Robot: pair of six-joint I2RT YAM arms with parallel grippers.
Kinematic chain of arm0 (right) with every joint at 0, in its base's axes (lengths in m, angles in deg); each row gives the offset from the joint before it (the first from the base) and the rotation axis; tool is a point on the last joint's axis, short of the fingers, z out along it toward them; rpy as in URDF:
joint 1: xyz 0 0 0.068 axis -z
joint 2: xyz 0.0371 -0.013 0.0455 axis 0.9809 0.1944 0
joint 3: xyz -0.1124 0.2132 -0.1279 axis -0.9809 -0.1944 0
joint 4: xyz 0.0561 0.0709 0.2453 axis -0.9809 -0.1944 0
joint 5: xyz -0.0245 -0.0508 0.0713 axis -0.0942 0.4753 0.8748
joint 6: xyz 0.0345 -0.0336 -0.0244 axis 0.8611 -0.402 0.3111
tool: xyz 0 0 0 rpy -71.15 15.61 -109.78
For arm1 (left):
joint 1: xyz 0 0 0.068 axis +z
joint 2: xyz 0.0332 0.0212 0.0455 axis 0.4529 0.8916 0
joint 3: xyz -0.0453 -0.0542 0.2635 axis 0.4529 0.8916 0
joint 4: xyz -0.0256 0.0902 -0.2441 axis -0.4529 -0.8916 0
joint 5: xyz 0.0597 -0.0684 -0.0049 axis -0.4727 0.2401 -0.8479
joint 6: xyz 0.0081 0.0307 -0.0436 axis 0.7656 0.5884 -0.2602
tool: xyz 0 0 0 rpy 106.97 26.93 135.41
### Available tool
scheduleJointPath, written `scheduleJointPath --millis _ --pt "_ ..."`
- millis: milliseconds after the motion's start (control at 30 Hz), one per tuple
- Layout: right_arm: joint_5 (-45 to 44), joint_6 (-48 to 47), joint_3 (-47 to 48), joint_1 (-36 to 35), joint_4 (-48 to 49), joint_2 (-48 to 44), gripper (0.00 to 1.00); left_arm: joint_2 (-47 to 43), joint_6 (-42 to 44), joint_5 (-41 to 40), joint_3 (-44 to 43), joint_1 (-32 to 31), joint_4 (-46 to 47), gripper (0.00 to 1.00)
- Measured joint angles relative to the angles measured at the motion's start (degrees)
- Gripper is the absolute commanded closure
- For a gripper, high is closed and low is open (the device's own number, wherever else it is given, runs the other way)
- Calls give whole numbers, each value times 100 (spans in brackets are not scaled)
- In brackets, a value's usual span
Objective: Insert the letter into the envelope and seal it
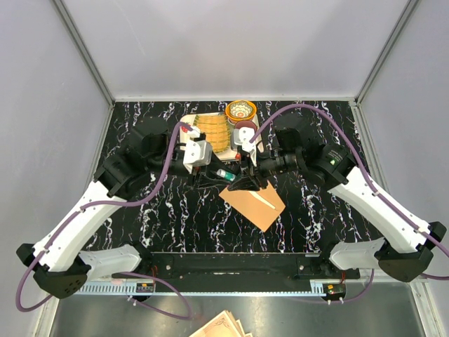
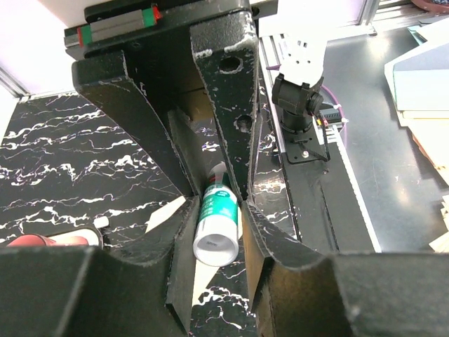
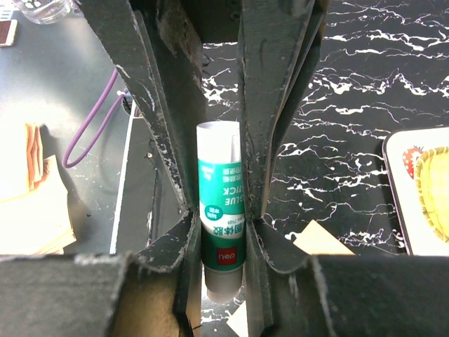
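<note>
Gripping glue stick [image 1: 224, 173]: right gripper [image 3: 223, 242] clenched on tube, left gripper opening around its end, near far corner of envelope [image 1: 251, 203]. No separate letter visible, probably already inside. Sealing step underway; next move likely calls for pulling cap off straight.

Black table [image 1: 175, 217], white marble veining; orange-tan envelope [image 1: 249, 208]; glue stick [image 3: 223, 232] white, green band.

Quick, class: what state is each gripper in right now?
Left gripper: opening around the glue stick.
Right gripper: closed on the same glue stick, from its other end.
</note>
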Motion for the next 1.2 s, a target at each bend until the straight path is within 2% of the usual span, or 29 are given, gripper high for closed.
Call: scheduleJointPath --millis 67,167,300,333,400,433,500,533,633,767,867,1067,1200 --pt "-2 13 0 0 -7 9 100 13 -2 -24 0 -13 2 67" --pt "-7 13 0 0 -9 17 100 17 -2 -42 0 -13 -2 75" --pt "-7 -2 0 2 -13 17 100 17 -20 -48 0 -13 -13 100" --pt "-7 -4 0 2 -15 17 78 17 -24 -48 0 -13 -13 100" --pt "-11 9 0 0 -17 17 48 17 -61 -52 0 -13 -13 100" --pt "-44 50 0 0 -17 17 23 17 -70 -70 0 -13 -9 100" --pt "-173 271 0 9 33 20 4 11 -153 -116 55 -7 83 100" --pt "-223 356 2 35 63 24 0 2 -199 -138 105 15 116 100" --pt "-229 713 0 372 151 24 0 -173 -629 -238 605 267 439 100" --pt "31 1209 -76 1805 192 70 7 -457 -1381 -398 1467 1073 817 100" --pt "-22 1180 -201 2583 76 310 10 -544 -1718 -472 1965 1193 994 100" --pt "-470 131 -822 2721 -531 1314 16 -481 -2087 -400 2481 1169 1217 100" --pt "-870 -544 -1134 2785 -901 2044 14 -339 -2074 -396 2522 1102 1338 100"
